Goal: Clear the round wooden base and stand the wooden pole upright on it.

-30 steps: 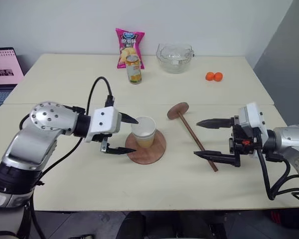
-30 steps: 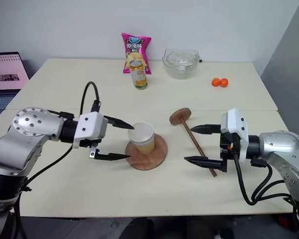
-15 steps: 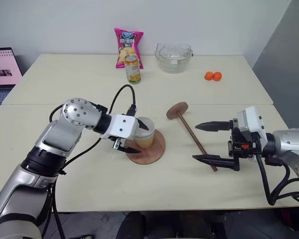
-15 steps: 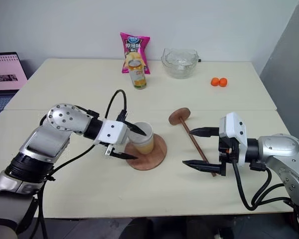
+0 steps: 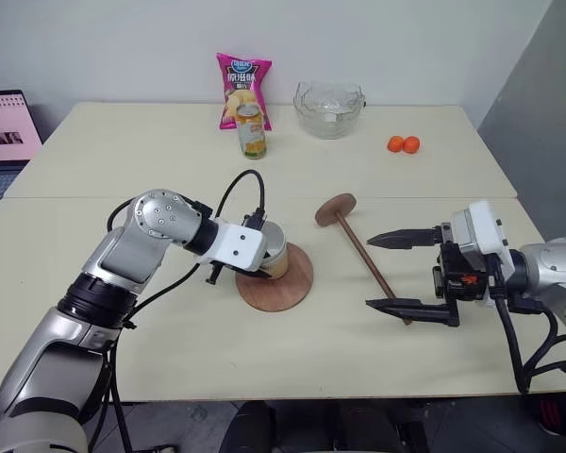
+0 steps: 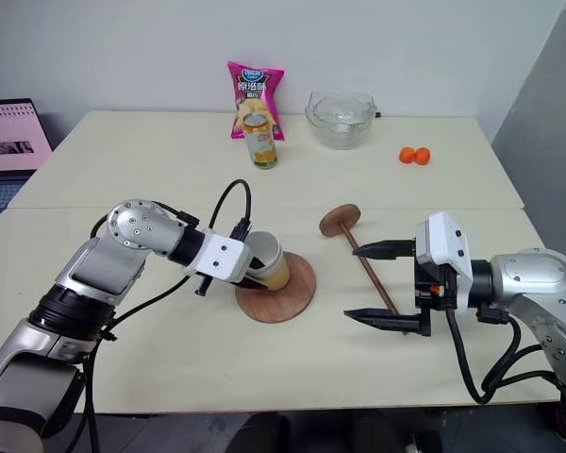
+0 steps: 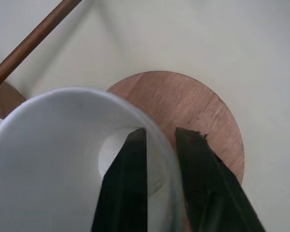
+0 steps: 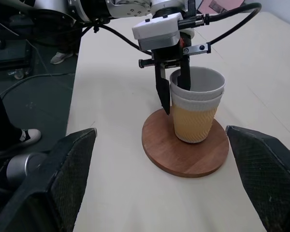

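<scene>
Pinching the paper cup (image 8: 197, 110) wall on the round wooden base (image 5: 288, 283): left tool (image 8: 173, 92); right tool (image 5: 413, 272) spread wide.

Bright, even overhead light fills the room; the cup (image 5: 272, 260) and pole (image 5: 363, 250) cast soft shadows on the table (image 5: 123, 151). Right wrist view's near fingers (image 8: 70, 169) are blurred, and the left wrist view's cup rim soft.

Matt paper cup (image 8: 197, 110) sitting on a smooth wooden base (image 8: 159, 150); wooden pole (image 5: 362, 249) lying on a matt table (image 5: 123, 151).
</scene>
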`<state>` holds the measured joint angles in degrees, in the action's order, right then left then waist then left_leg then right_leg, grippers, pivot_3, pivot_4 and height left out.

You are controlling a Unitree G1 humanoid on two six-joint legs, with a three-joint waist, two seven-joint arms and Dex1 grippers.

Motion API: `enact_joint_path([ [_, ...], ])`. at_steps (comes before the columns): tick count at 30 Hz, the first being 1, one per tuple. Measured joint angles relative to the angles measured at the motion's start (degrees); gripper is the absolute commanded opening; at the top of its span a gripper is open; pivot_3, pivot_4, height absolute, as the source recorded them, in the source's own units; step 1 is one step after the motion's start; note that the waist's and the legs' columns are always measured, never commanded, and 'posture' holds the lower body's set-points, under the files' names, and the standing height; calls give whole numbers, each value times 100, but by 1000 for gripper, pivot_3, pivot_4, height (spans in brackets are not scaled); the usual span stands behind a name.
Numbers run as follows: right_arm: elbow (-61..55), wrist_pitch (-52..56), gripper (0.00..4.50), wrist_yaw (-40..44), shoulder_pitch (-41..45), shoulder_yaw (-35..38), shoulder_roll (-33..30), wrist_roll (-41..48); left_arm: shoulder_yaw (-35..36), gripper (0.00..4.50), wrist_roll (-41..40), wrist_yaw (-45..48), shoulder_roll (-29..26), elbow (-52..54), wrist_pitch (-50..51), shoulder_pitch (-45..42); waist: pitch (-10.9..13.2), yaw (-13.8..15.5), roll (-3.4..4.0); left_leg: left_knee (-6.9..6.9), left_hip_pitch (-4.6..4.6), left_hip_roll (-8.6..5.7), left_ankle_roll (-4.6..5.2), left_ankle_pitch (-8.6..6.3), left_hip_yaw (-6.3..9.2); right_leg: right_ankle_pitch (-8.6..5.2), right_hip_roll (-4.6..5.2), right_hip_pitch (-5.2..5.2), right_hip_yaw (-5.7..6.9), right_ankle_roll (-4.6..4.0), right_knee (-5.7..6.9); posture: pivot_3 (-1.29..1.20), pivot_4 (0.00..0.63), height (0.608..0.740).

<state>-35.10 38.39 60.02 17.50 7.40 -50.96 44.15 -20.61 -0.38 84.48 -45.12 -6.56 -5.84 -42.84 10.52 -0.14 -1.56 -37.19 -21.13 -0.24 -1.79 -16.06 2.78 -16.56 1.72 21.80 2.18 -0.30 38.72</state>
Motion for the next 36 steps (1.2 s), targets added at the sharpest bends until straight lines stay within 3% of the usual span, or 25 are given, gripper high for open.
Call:
enact_joint_path([
  [1, 0, -4, 4500, 7, 8, 0, -15, 0, 0, 7, 14, 15, -1, -4, -20, 0, 0, 0, 0, -1, 0, 0, 0, 0, 0, 0, 0, 0, 0, 0, 1, 0, 150, 740],
  [8, 3, -36, 4500, 105, 127, -3, -54, -1, 3, 7, 30, 132, -60, -34, -59, -1, 0, -2, 0, -1, 0, 0, 0, 0, 0, 0, 0, 0, 0, 0, 2, 0, 150, 740],
  [13, 47, -36, 4500, 240, 258, -72, -83, -1, 136, 7, 32, 143, -452, -18, 129, 1, 0, -16, 0, -1, 1, 1, 0, 0, 0, 0, 0, 3, -1, 1, 5, 0, 150, 740],
  [17, 233, -99, 4500, 509, 713, -399, -41, -21, 794, 7, 98, 43, -1660, 178, 532, 609, 3, -157, -3, 10, -1, 8, 0, 0, -3, -1, -3, 20, -6, 0, 11, 0, 150, 740],
  [21, 416, -249, 4500, 726, 1024, -818, 101, -157, 1421, 7, 128, -220, -2328, 150, 883, 1447, 5, -156, 0, 9, -3, 11, 1, 0, -3, -4, -3, 24, -5, 5, 17, 0, 150, 740],
  [27, 684, -418, 4500, 846, 1392, -1220, 297, -497, 2022, 7, 98, -574, -2680, -160, 1212, 2364, 4, -118, -3, 1, -26, 12, 1, 0, 0, -1, -2, 44, 0, -1, 17, 0, 150, 740],
  [36, 956, -536, 4500, 868, 1598, -1665, 479, -964, 2452, 7, -83, -935, -2710, -1190, 1448, 2482, 4, -138, -3, -3, -39, 12, 1, 0, 2, 1, -1, 55, 3, -3, 22, 0, 150, 740],
])
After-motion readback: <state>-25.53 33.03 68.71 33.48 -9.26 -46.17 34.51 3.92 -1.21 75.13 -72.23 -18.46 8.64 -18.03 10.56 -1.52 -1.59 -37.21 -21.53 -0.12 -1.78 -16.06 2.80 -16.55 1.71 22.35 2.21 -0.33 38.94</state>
